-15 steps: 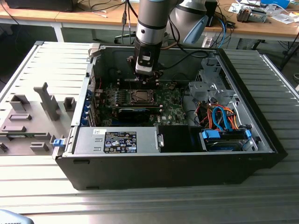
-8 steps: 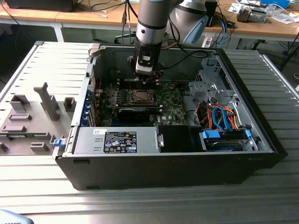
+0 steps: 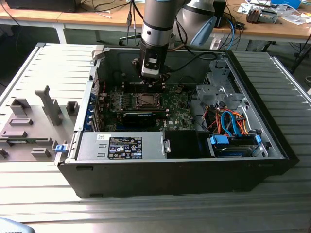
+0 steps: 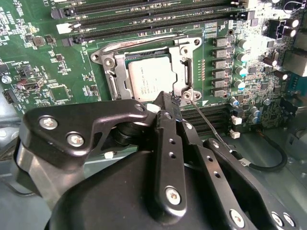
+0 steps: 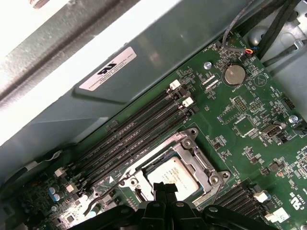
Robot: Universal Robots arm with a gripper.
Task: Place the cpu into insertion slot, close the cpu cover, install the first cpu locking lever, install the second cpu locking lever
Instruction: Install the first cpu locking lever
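Note:
The cpu (image 4: 148, 76) lies flat in the insertion slot (image 4: 116, 80) on the green board, its silver-grey top facing up. The silvery cpu cover (image 4: 183, 52) is folded down around it, framing the chip. A thin wire locking lever (image 4: 211, 127) runs slanting away from the socket's corner, and another lever (image 4: 144, 39) lies along the opposite side. My gripper (image 4: 165, 103) is shut, with its black fingertips just over the socket's corner beside that slanting lever. In the first wrist view the gripper (image 5: 164, 186) overlaps the edge of the cpu (image 5: 175, 176) and cover (image 5: 201, 160).
The open computer case (image 3: 272, 145) lies on a slatted metal table. Long black memory slots (image 5: 139, 129) flank the socket. A power supply (image 3: 121, 145) and a drive bay with blue and orange cables (image 3: 233, 128) sit nearby. Grey fixtures (image 3: 34, 121) stand at the exterior view's left.

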